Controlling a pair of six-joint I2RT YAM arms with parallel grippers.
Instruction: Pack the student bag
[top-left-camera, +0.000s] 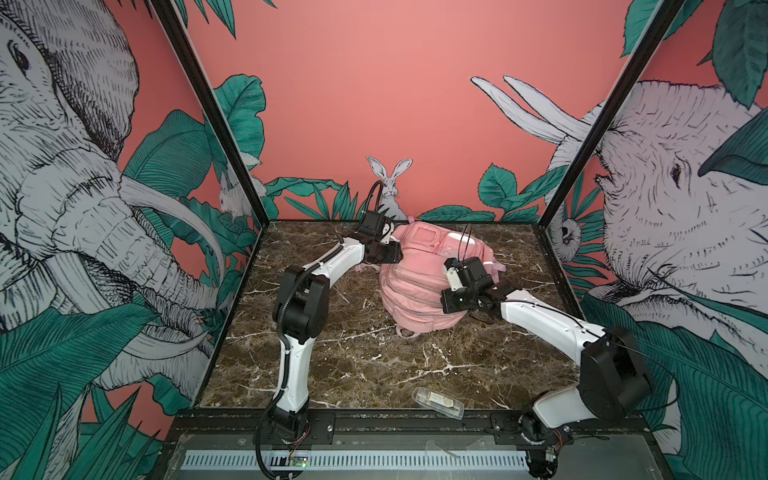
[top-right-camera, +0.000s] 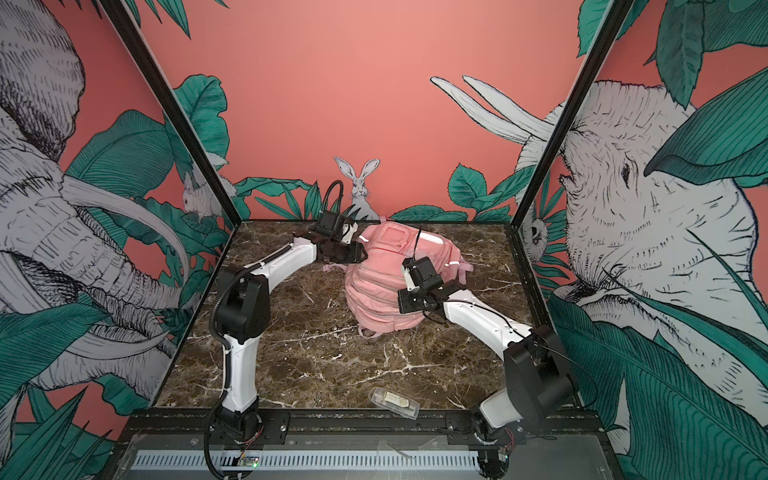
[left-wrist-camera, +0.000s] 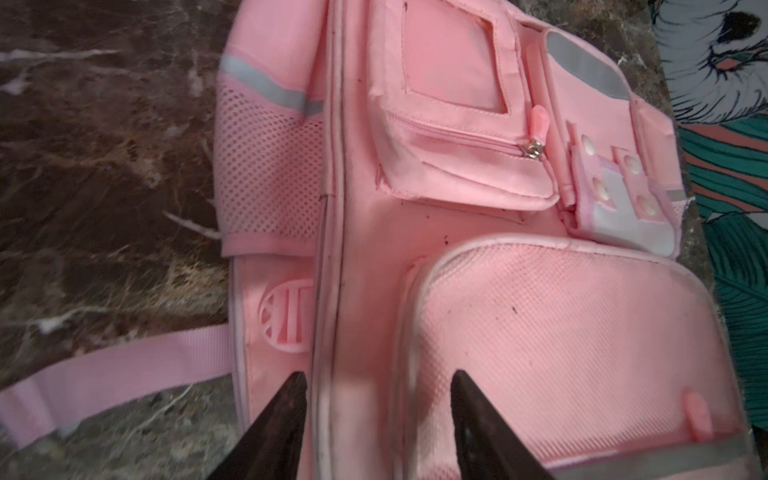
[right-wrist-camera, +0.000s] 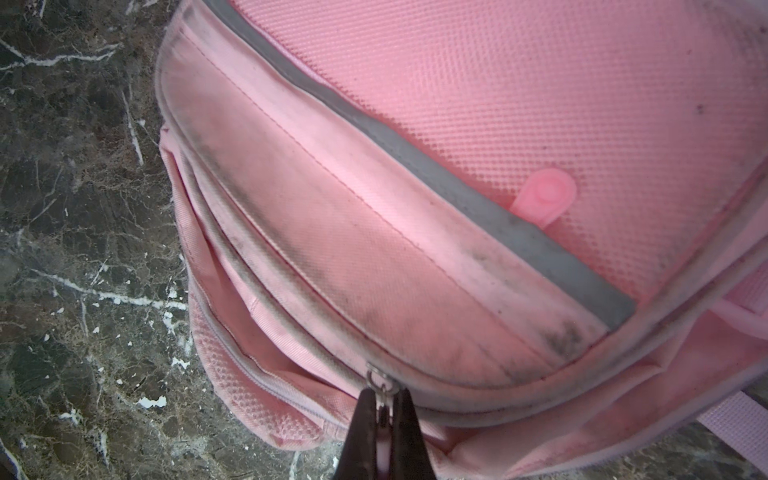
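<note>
Now | left fingers spread over student bag | right fingers pinching zipper pull

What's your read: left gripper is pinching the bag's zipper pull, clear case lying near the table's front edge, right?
Wrong arm: the right gripper is shut on the zipper pull of the student bag, as the right wrist view shows. The clear case does lie near the front edge of the table.

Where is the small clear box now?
In both top views the clear box lies at the near edge of the table, right of middle, apart from the student bag.
</note>
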